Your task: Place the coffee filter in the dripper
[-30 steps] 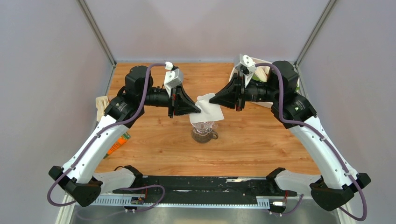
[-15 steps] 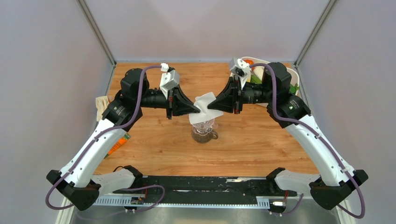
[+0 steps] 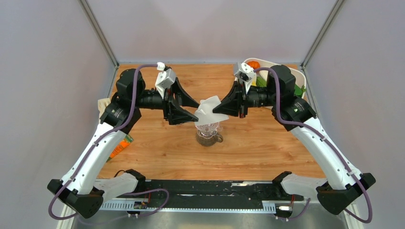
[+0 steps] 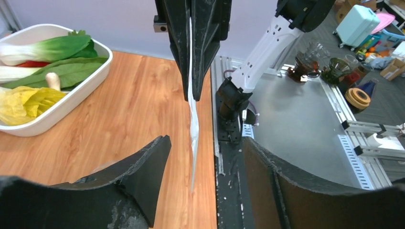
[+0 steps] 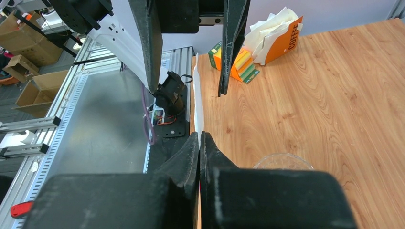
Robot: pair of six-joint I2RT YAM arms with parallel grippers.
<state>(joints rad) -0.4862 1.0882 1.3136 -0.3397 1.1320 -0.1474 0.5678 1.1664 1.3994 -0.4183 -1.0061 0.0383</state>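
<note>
Thin white paper coffee filter (image 3: 208,108): held in the air over the clear ribbed funnel dripper (image 3: 207,128), not in it. Right gripper (image 3: 215,109): jaws pinched on filter. Left gripper (image 3: 196,113): jaws spread wide, filter edge between them.

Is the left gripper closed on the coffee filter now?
No, in the left wrist view the left gripper has its fingers wide apart, and the coffee filter hangs between them, pinched by the right gripper.
</note>
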